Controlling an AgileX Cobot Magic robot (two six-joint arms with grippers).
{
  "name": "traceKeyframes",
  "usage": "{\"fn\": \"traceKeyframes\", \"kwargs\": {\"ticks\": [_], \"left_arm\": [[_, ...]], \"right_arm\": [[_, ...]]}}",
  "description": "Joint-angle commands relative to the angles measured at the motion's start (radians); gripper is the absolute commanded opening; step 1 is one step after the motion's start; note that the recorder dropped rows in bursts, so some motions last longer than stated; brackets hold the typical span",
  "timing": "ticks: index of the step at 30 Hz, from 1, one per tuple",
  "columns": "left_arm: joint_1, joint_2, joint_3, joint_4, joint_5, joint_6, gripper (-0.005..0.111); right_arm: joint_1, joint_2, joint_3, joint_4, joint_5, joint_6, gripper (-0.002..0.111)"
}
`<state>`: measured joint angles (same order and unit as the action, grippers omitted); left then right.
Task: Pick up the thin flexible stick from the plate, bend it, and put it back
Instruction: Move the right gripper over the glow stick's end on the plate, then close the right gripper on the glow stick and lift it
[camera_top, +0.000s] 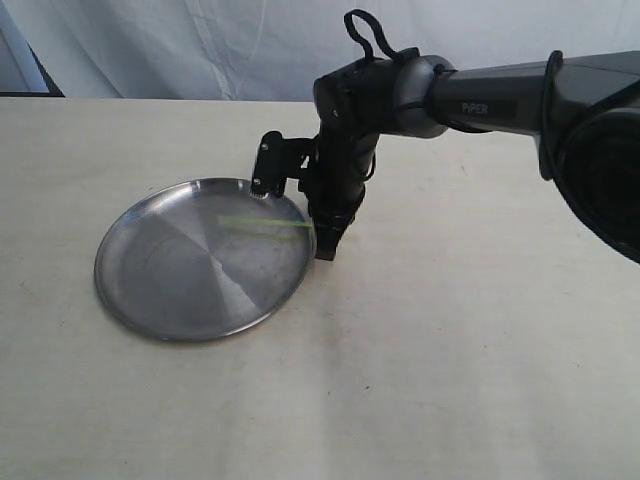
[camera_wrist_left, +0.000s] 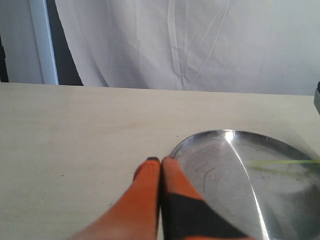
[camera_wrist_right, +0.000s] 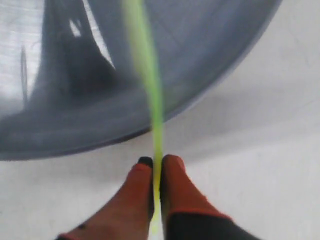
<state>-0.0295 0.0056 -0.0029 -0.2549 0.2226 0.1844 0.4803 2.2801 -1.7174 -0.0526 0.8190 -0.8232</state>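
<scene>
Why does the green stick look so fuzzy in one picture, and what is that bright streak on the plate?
Right wrist view: the stick seems very close to the lens, so it smears out of focus. Left wrist view: the streak is light glaring off the shiny metal plate.

One plate (camera_top: 165, 275), one stick (camera_top: 265, 222)

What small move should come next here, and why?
Probably open the left pincer and bring it to the stick at its free end. The right pincer is shut on the other end beside the plate rim; the left one is shut, empty. Bending likely needs both.
</scene>
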Motion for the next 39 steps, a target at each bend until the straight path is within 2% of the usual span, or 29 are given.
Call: {"fn": "traceKeyframes", "kwargs": {"ticks": [1,17,22,30,37,39], "left_arm": [[0.002,-0.006,0.003,0.005,-0.013,-0.001,0.000],[0.002,-0.006,0.003,0.005,-0.013,-0.001,0.000],[0.002,-0.006,0.003,0.005,-0.013,0.002,0.000],[0.002,-0.006,0.003,0.009,-0.013,0.002,0.000],[0.002,-0.006,0.003,0.009,-0.023,0.002,0.000],[0.002,-0.006,0.003,-0.159,-0.037,-0.089,0.000]], "right_arm": [[-0.002,-0.001,-0.003,-0.002,0.000,0.021,0.000],[-0.002,-0.082,-0.003,0.014,0.065,0.092,0.000],[-0.002,-0.109,-0.003,0.077,0.090,0.125,0.000],[-0.004,-0.168,0.004,0.345,0.215,0.169,-0.001],[-0.004,-0.275,0.117,0.510,0.220,0.068,-0.001],[-0.004,-0.307,0.157,0.548,0.216,0.063,-0.001]]}}
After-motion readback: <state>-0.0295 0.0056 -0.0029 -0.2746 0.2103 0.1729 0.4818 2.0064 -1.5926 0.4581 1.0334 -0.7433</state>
